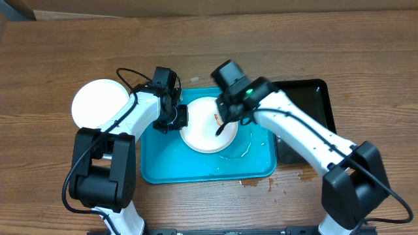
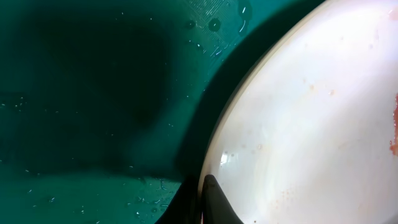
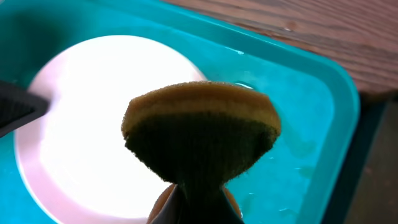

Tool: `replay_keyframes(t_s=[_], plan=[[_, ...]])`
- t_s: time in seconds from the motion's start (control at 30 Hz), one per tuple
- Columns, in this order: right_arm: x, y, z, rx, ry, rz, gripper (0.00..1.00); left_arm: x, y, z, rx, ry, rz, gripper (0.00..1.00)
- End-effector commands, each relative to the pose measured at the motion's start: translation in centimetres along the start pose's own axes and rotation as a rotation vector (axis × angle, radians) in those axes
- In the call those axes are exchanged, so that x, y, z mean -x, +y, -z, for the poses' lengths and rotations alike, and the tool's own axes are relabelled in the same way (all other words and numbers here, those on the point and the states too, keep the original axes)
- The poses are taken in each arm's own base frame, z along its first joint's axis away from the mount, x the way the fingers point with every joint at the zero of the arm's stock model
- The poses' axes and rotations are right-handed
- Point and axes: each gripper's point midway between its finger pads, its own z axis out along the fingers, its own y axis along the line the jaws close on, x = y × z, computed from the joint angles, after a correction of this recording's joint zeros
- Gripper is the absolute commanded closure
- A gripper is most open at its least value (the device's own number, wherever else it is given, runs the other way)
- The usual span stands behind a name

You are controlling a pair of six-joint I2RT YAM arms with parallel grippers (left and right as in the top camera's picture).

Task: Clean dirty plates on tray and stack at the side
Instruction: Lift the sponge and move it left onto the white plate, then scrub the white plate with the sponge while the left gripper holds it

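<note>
**Operator:** Where is the plate I'm on?

**Spotter:** Your dirty plate (image 1: 204, 134) lies flat in the middle of the turquoise tray (image 1: 163, 171). It has an orange-brown smear (image 1: 216, 118) near its middle. That is a good place for it, since the raised rim catches the water (image 1: 243, 151) pooled beside it.

**Operator:** And my left side?

**Spotter:** Your left gripper (image 1: 177, 119) is closed right down at the plate's left rim. The left wrist view shows one finger lying over the edge, so I judge it is pinching the rim to stop the plate sliding under the scrub.

**Operator:** The right?

**Spotter:** Your right gripper (image 3: 198, 202) is clamped on the sponge (image 3: 202, 134), which bulges out above the pinch with its dark scouring face towards the camera. It sits over the plate's right half, near the smear. I cannot tell whether it is touching the plate.

**Operator:** Where does the stack go?

**Spotter:** A second plate (image 1: 98, 103) sits on the worktop (image 1: 65, 52) just left of the tray and looks clean. That side is probably your stacking spot. The black tray (image 1: 307, 104) on the right lies partly under your right arm. I see no third plate.
</note>
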Motion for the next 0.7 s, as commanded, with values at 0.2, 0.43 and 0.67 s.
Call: replay_keyframes(t_s=[0.2, 0.43, 0.67], plan=[[0.1, 0.1, -3.0, -0.087, 0.003, 0.037, 0.96, 0.1, -0.2, 0.0, 0.000, -0.002, -0.015, 0.95], [-1.1, 0.2, -6.0, -0.104, 0.062, 0.043, 0.96, -0.1, -0.2, 0.0, 0.001, 0.003, -0.014, 0.95], [-2.7, 0.8, -8.5, -0.084, 0.131, 0.017, 0.96, -0.1, -0.2, 0.0, 0.002, 0.004, -0.014, 0.96]])
